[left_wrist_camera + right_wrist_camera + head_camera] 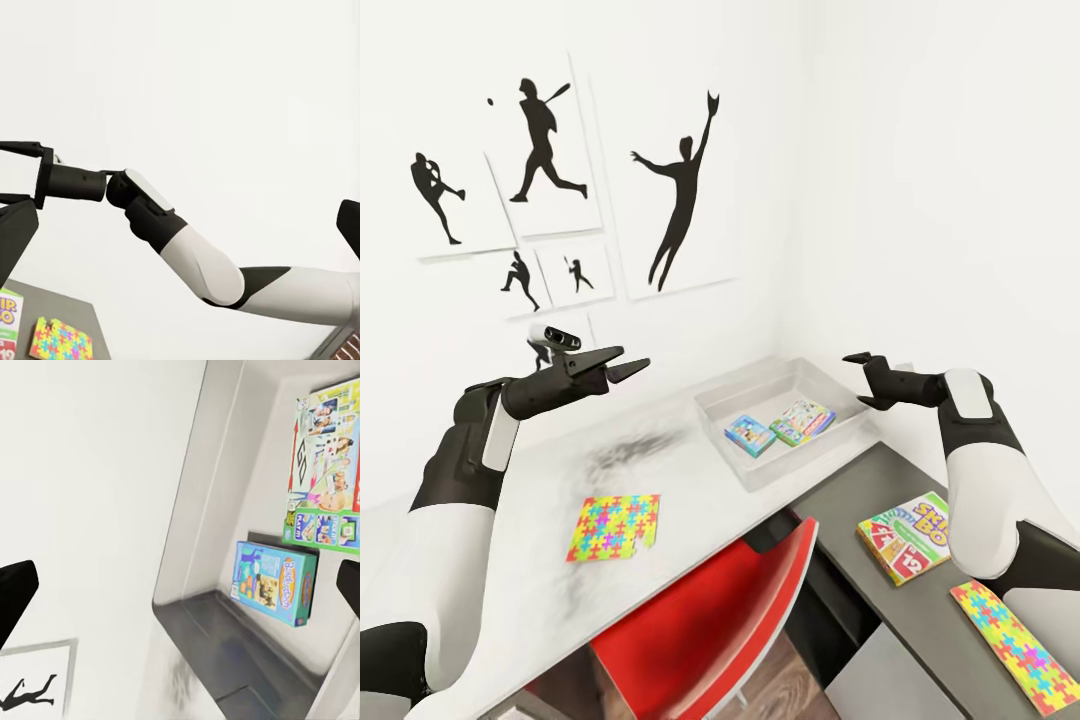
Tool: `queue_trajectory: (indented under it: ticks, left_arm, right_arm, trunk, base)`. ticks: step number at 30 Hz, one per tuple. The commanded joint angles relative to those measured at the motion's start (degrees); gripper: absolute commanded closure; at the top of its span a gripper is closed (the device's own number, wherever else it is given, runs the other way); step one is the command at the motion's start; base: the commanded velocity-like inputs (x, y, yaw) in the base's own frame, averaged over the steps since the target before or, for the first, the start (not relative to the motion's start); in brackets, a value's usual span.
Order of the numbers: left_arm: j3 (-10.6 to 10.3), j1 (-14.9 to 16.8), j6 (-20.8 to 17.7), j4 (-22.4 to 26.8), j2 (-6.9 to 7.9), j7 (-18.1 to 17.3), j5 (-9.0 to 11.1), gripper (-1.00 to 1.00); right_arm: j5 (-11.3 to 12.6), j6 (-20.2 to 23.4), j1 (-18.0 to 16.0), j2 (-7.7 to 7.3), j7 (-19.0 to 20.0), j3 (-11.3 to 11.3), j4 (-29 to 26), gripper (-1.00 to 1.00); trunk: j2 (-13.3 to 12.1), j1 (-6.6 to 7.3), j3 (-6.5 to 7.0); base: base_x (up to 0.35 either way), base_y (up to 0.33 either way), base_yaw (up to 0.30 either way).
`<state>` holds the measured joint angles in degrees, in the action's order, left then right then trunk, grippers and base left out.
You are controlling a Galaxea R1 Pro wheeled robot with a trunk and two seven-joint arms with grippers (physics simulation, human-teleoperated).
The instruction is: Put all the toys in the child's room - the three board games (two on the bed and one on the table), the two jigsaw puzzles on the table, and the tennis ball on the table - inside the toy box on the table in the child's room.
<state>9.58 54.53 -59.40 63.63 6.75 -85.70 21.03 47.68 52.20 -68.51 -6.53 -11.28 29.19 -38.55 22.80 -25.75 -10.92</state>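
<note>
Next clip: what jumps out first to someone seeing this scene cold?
Both arms hang raised and empty over the table, the left gripper and right gripper open. Between them sits the toy box with two board games already inside. A third game and two jigsaw puzzles are not yet in the toy box.

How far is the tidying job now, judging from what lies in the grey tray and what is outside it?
Done: the blue board game and the green and white board game lie inside the shallow grey toy box.

In hand: nothing; the left gripper and right gripper hover open and empty.

Left: the yellow-green and red board game and two multicoloured jigsaw puzzles remain outside it.
</note>
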Motion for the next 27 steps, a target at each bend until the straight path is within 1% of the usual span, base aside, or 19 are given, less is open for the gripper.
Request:
queue_trajectory:
  ticks: [1,10,16,27]
  left_arm:
    - [-0.01,0.05,-0.6,0.0,0.02,-0.17,0.03,-1.0]
    - [0.0,0.05,-0.6,0.0,0.02,-0.17,-0.02,-1.0]
    - [0.0,0.05,-0.6,0.0,0.02,-0.17,-0.03,-1.0]
    - [0.02,0.05,-0.6,0.0,0.02,-0.16,-0.03,-1.0]
  right_arm:
    - [0.58,0.18,-0.06,0.02,-0.58,0.13,-0.04,-1.0]
    - [0.57,0.18,-0.05,-0.05,-0.58,0.08,-0.04,-1.0]
    - [0.57,0.18,0.03,0.01,-0.59,0.08,-0.06,-1.0]
    - [0.58,0.18,0.04,0.1,-0.57,0.05,-0.12,-1.0]
  trunk:
    - [0.12,-0.04,-0.03]
    - [0.12,-0.04,0.83]
    - [0.12,-0.04,1.4]
    - [0.12,-0.04,2.44]
  base:
    - [-0.018,0.012,-0.002]
    - [-0.016,0.006,0.0]
    - [-0.179,0.079,0.0]
    - [-0.082,0.015,0.0]
